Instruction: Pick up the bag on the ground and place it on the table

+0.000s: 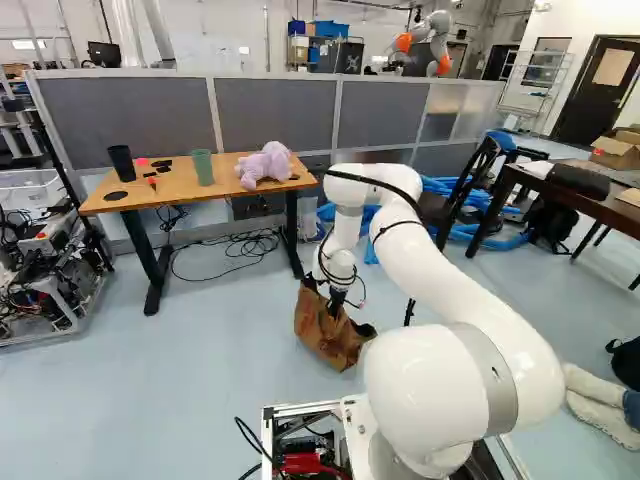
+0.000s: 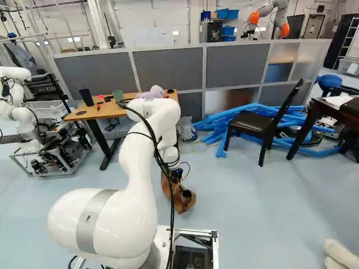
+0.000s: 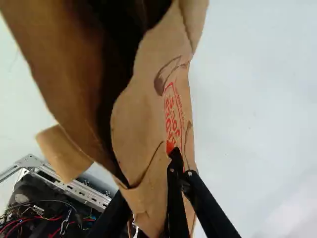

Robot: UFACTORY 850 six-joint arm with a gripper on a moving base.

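**Paper bag [image 1: 322, 332] pinched at 12 o'clock, work table [image 1: 226, 183] at 11**

Sweeping left to right from my base, I have a metal-framed cart of electronics [image 2: 59, 152] at 10 o'clock. At 11 stands the wooden-topped table, carrying a black cup [image 1: 122, 163], a green cup [image 1: 203, 167] and, at its right end, a lilac plush toy [image 1: 265, 166]. Dead ahead at 12, low by the floor, is the brown bag, tilted; I can't tell whether its underside touches down. My gripper [image 1: 337, 300] has it: the wrist view shows the paper caught between my two fingers, its dark mouth gaping beside them. At 1 o'clock I see blue tubes [image 2: 217, 124] and a black chair [image 2: 253, 124], then a dark table [image 2: 331, 112] at 2.
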